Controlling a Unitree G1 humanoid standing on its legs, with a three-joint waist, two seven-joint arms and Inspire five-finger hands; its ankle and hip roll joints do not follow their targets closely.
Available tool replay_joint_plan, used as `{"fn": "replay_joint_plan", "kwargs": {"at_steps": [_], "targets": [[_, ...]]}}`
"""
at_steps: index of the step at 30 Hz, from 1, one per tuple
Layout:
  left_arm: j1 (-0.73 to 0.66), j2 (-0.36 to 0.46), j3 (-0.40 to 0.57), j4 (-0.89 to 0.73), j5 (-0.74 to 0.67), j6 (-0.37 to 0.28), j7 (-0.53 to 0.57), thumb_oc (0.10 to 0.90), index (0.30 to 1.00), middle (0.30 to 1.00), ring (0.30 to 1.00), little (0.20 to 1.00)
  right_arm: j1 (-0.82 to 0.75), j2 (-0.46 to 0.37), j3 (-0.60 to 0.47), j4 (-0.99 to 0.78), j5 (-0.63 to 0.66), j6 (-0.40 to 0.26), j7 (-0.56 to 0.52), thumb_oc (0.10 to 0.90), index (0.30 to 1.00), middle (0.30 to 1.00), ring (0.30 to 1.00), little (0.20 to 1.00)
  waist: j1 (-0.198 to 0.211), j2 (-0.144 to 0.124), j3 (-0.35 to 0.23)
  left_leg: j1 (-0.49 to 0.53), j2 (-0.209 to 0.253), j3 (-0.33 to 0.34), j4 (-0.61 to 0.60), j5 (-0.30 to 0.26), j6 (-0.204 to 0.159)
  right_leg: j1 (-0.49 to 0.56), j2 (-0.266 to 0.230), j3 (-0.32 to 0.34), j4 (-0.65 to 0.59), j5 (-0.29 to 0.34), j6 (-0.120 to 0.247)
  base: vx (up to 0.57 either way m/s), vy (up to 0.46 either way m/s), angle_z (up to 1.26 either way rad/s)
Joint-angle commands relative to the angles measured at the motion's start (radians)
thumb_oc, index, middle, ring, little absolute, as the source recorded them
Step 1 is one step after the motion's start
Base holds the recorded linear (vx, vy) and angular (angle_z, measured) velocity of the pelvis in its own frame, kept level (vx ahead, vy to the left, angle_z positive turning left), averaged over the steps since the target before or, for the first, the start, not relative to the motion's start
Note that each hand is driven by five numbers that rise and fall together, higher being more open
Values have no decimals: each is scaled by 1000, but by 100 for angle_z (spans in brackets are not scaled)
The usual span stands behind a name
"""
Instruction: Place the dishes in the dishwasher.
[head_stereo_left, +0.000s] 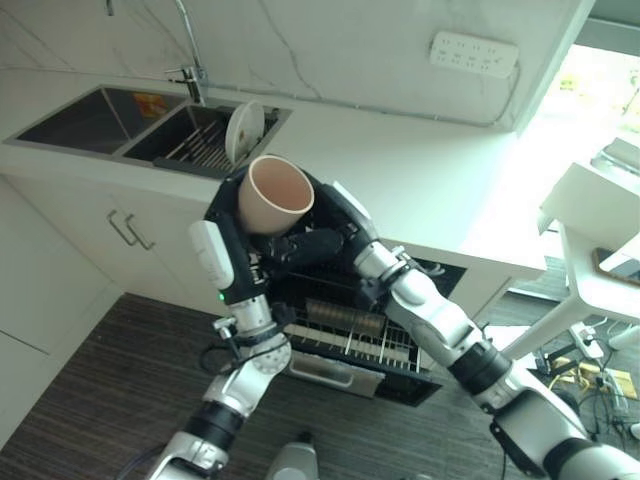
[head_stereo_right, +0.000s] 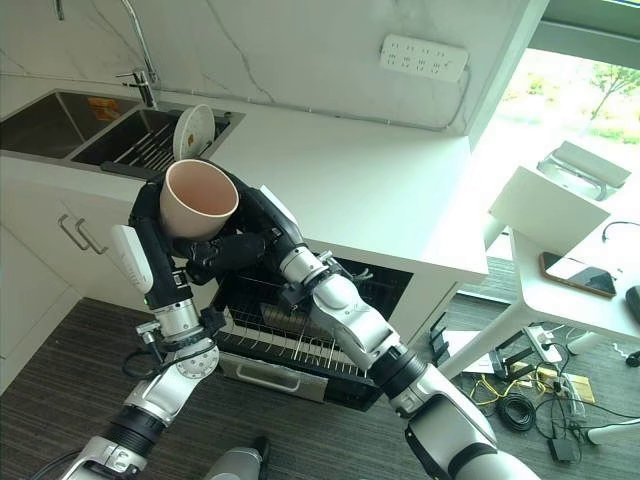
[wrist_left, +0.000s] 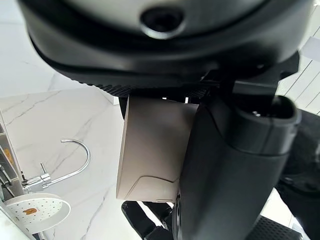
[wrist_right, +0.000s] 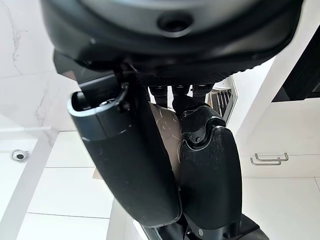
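We see the beige cup (head_stereo_left: 275, 193) held up in the air, its mouth tilted toward the camera, directly above the open dishwasher (head_stereo_left: 352, 345). Our left hand (head_stereo_left: 232, 250) has its fingers and thumb wrapped round the cup's wall; our right hand (head_stereo_left: 312, 243) is held open just beneath the cup, likely ready for a handover or for lowering. Below, the dishwasher's rack (head_stereo_left: 345, 335) is pulled out and ready. Behind the dishwasher, a speckled plate (head_stereo_left: 244, 130) leans in the sink (head_stereo_left: 140, 125), probably next.
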Motion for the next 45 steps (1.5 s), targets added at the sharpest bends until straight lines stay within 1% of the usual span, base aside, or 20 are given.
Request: {"fn": "replay_joint_plan", "kwargs": {"at_steps": [1, 3, 6, 12, 15, 18, 19, 20, 21, 22, 25, 30, 36, 41, 43, 45], "targets": [[-195, -23, -80, -41, 10, -62, -13, 400, 300, 300, 300, 300, -162, 94, 6, -42, 67, -164, 37, 800, 900, 900, 900, 900, 20, -21, -54, 77, 24, -20, 43, -215, -11, -21, -25, 15, -15, -50, 17, 0, 0, 0], [-190, -28, -84, -51, -7, -68, -31, 400, 300, 300, 300, 300, -164, 103, -3, -45, 63, -203, 38, 800, 900, 900, 900, 900, 23, -20, -54, 79, 24, -20, 43, -215, -10, -17, -25, 11, -15, -50, 15, 0, 0, 0], [-187, -31, -90, -45, -24, -76, -41, 400, 300, 300, 300, 300, -177, 110, -13, -50, 57, -236, 31, 800, 900, 900, 900, 900, 25, -18, -55, 80, 23, -19, 43, -216, -9, -16, -26, 11, -15, -50, 15, 0, 0, 0], [-182, -35, -97, -49, -37, -89, -55, 400, 300, 300, 300, 300, -180, 111, -22, -61, 59, -259, 9, 800, 900, 900, 900, 900, 28, -17, -55, 81, 23, -16, 43, -216, -7, -15, -29, 6, -15, -47, 15, 2, -2, 2], [-179, -33, -103, -55, -32, -96, -65, 400, 300, 300, 300, 300, -176, 111, -23, -59, 67, -276, 21, 800, 900, 900, 900, 900, 30, -17, -55, 80, 24, -16, 43, -215, -7, -15, -31, 4, -15, -46, 16, 0, 0, 0], [-179, -32, -109, -53, -31, -101, -72, 400, 300, 300, 300, 300, -175, 111, -23, -59, 58, -275, 25, 800, 900, 900, 900, 900, 31, -17, -57, 80, 22, -16, 43, -215, -5, -15, -31, 3, -15, -46, 16, 0, 0, 0], [-177, -31, -112, -52, -28, -103, -73, 400, 300, 300, 300, 300, -177, 109, -23, -60, 54, -274, 27, 670, 705, 705, 705, 705, 31, -17, -57, 80, 22, -16, 43, -216, -5, -14, -32, 3, -15, -46, 16, 0, 0, 0], [-177, -30, -113, -52, -26, -103, -74, 400, 300, 300, 300, 300, -177, 109, -23, -60, 50, -275, 28, 580, 571, 571, 571, 571, 32, -17, -58, 80, 22, -16, 43, -216, -5, -14, -32, 3, -15, -46, 16, 0, 0, 0], [-177, -29, -114, -53, -28, -104, -77, 400, 300, 300, 300, 300, -176, 107, -23, -60, 42, -276, 32, 538, 507, 507, 507, 507, 32, -17, -57, 80, 21, -16, 43, -216, -5, -14, -32, 2, -15, -45, 16, 0, 0, 0], [-177, -30, -116, -49, -28, -107, -84, 400, 300, 300, 300, 300, -178, 107, -24, -58, 9, -282, 29, 400, 300, 300, 300, 300, 33, -18, -58, 80, 21, -16, 43, -215, -4, -15, -32, 3, -15, -45, 16, 0, 0, 0], [-181, -30, -122, -44, -24, -108, -90, 400, 300, 300, 300, 300, -186, 103, -16, -53, -36, -284, 19, 400, 300, 300, 300, 300, 33, -17, -58, 81, 20, -16, 43, -216, -4, -15, -33, 3, -15, -43, 16, 6, -3, 5], [-179, -21, -130, -44, -17, -112, -107, 400, 300, 300, 300, 300, -196, 86, -10, -53, -38, -283, 25, 400, 300, 300, 300, 300, 35, -17, -58, 80, 19, -17, 43, -215, -4, -15, -33, 3, -15, -42, 16, 9, -1, 8], [-190, -9, -159, -37, -5, -90, -148, 400, 300, 300, 300, 300, -204, 73, -5, -42, -67, -305, 19, 400, 300, 300, 300, 300, 37, -17, -58, 81, 17, -20, 43, -215, -2, -15, -35, 2, -15, -40, 18, 0, 0, 0], [-196, -5, -181, -15, 1, -80, -170, 400, 300, 300, 300, 300, -211, 67, -9, -42, -88, -309, -28, 400, 300, 300, 300, 300, 36, -16, -56, 83, 16, -20, 43, -216, -1, -14, -34, 4, -15, -40, 16, 0, 0, 0], [-195, -2, -188, -11, -4, -82, -178, 400, 300, 300, 300, 300, -210, 64, -16, -42, -90, -315, -29, 400, 300, 300, 300, 300, 36, -16, -54, 83, 16, -19, 43, -216, -1, -14, -33, 4, -15, -39, 17, 0, 0, 0], [-195, -2, -195, -9, -12, -80, -190, 400, 300, 300, 300, 300, -208, 61, -20, -44, -109, -326, -61, 400, 300, 300, 300, 300, 35, -15, -52, 84, 16, -19, 43, -216, 0, -13, -33, 4, -15, -39, 16, 0, 0, 0]]}}
